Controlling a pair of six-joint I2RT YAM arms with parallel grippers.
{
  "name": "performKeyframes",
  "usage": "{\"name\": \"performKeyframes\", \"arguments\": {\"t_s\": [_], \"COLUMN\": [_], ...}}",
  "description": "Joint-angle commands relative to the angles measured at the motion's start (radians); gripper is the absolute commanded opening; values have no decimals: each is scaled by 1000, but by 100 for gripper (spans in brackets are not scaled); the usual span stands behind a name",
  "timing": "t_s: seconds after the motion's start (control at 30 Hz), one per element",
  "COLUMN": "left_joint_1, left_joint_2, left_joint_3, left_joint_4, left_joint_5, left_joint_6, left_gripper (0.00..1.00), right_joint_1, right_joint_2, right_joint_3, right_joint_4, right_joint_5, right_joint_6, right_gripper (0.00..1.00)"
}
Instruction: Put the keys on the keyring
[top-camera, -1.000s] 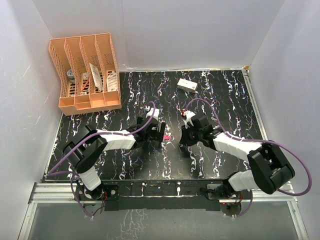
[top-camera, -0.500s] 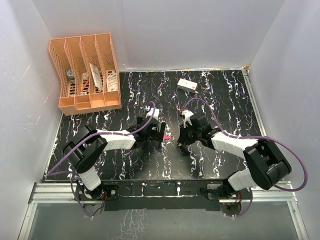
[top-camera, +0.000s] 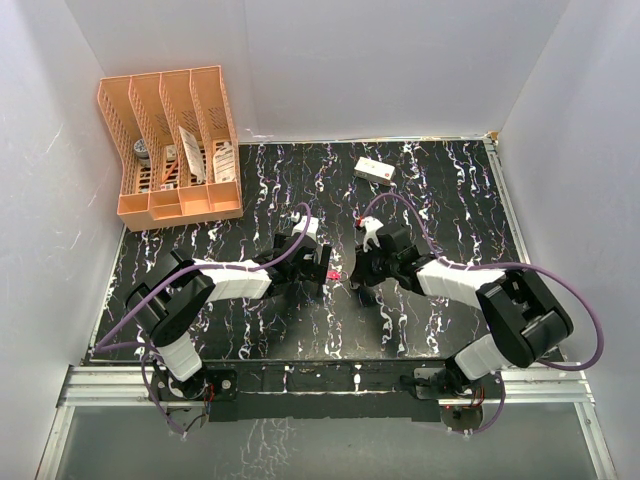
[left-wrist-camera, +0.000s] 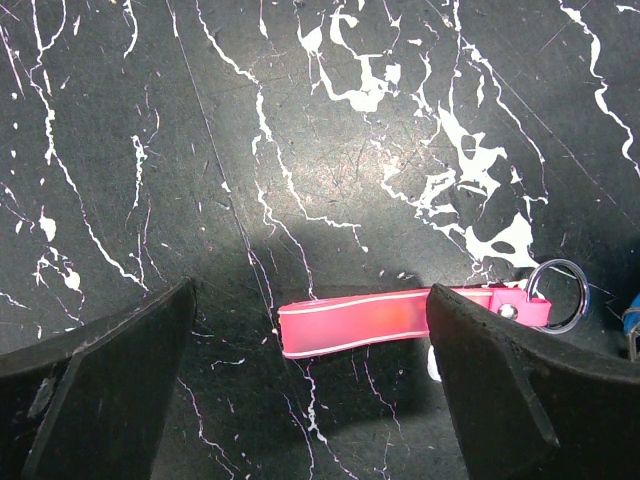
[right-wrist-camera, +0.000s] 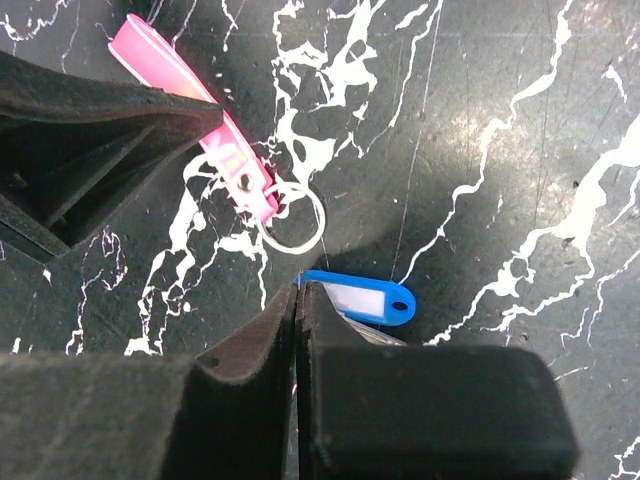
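The keyring is a pink strap (left-wrist-camera: 370, 322) with a metal split ring (left-wrist-camera: 556, 295) at its right end, lying flat on the black marbled table. My left gripper (left-wrist-camera: 310, 345) stands open just above it, the right finger over the strap, the left one beyond its left end, touching nothing. A key with a blue tag (right-wrist-camera: 360, 300) and a silvery end (right-wrist-camera: 372, 337) lies just right of the ring (right-wrist-camera: 296, 228). My right gripper (right-wrist-camera: 297, 292) is shut, its tips at the tag's left end. I cannot tell whether they pinch it. In the top view both grippers meet at the strap (top-camera: 334, 273).
An orange file organizer (top-camera: 170, 145) holding several small items stands at the back left. A white rectangular box (top-camera: 374, 171) lies at the back, right of centre. White walls close the table on three sides.
My right gripper has slid left, closer to the pink strap and the left gripper. The left arm has stayed where it was.
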Motion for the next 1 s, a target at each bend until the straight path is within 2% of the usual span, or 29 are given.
{"name": "performKeyframes", "arguments": {"t_s": [0.0,0.37,0.97], "left_joint_1": [-3,-3,-3], "left_joint_2": [31,32,36], "left_joint_3": [-15,-17,-15], "left_joint_4": [-74,-74,-74], "left_joint_5": [18,16,13], "left_joint_6": [-16,-16,-14], "left_gripper": [98,98,98], "right_joint_1": [4,6,12], "right_joint_2": [2,53,60], "right_joint_3": [48,69,43], "right_joint_4": [113,160,138], "right_joint_5": [-21,-42,-23], "right_joint_6": [8,28,40], "right_gripper": [0,0,0]}}
